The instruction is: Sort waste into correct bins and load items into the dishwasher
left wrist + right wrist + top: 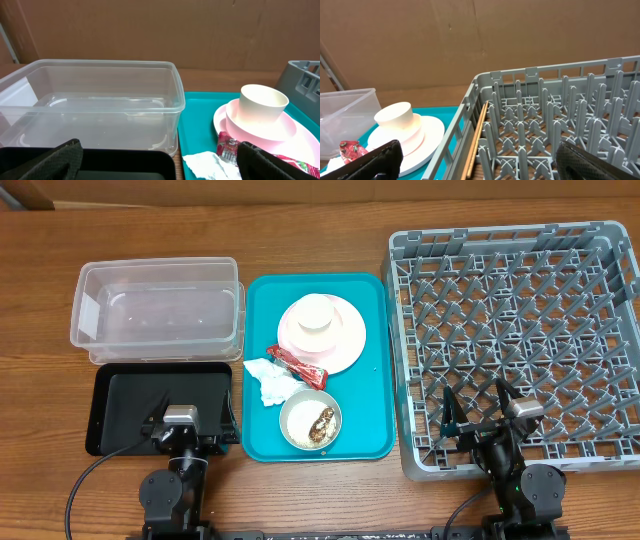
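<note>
**Both arms idle, fingers spread, nothing sorted**

The grey dish rack point(500, 235) stands just right of the teal tray point(375, 380). It holds a pair of wooden chopsticks along its left side, which the right wrist view confirms up close. Left of the teal tray, at the far end, sits the clear tub point(160, 270). The black tray point(125, 395) lies at the near end, touching the tub.

On the teal tray, the pink plate point(345, 345) fills the far half. The overhead view shows a white cup point(318, 315) in a pink bowl on the plate. The left wrist view also shows the pink bowl point(250, 125) stepped between cup and plate. The whitish bowl point(298, 412) sits in the tray's near half. Only the overhead view shows the rice and brown chunk point(320, 423) in it. The napkin point(270, 383) and red wrapper point(297, 365) lie between bowl and plate.

The left gripper point(187, 420) hangs over the black tray, left of the teal tray, its fingers point(50, 160) spread wide and empty. The right gripper point(477, 408) hangs over the rack's near edge, right of the tray, its fingers point(370, 162) also wide apart and empty.
</note>
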Available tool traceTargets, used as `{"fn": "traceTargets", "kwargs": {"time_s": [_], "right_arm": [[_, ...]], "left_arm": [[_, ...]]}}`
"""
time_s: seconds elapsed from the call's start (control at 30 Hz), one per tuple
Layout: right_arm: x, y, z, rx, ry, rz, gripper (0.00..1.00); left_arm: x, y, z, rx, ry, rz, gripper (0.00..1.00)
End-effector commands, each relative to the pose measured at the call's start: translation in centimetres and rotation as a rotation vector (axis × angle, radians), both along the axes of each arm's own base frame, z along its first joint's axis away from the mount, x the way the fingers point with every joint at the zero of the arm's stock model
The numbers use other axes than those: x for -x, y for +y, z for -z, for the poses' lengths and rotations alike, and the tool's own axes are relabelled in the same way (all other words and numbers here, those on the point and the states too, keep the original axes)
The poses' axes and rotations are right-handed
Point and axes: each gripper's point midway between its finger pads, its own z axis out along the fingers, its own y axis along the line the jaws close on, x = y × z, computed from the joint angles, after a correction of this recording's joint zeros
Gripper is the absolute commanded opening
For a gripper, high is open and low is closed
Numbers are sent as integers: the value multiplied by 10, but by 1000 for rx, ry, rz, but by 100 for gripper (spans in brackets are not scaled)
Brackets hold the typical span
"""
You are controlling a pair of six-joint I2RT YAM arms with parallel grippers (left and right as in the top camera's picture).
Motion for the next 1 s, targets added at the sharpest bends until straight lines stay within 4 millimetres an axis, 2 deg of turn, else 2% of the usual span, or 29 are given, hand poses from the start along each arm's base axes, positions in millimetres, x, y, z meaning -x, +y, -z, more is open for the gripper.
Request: {"fn": "traceTargets", "kwargs": {"time_s": [0.0,0.37,0.67,0.8,0.97], "right_arm": [[0,-1,1,0,-6,4,100],[0,-1,1,0,-6,4,100],[0,-1,1,0,-6,4,100],[0,-1,1,0,-6,4,100],[0,-1,1,0,-6,4,100]], "left_arm": [[0,1,1,20,-3,-5,100],[0,0,0,21,-10,-2,100],[5,-28,-6,83,9,161,100],[15,-29,-19,119,59,155,100],[30,-29,-53,125,114,153,100]]}}
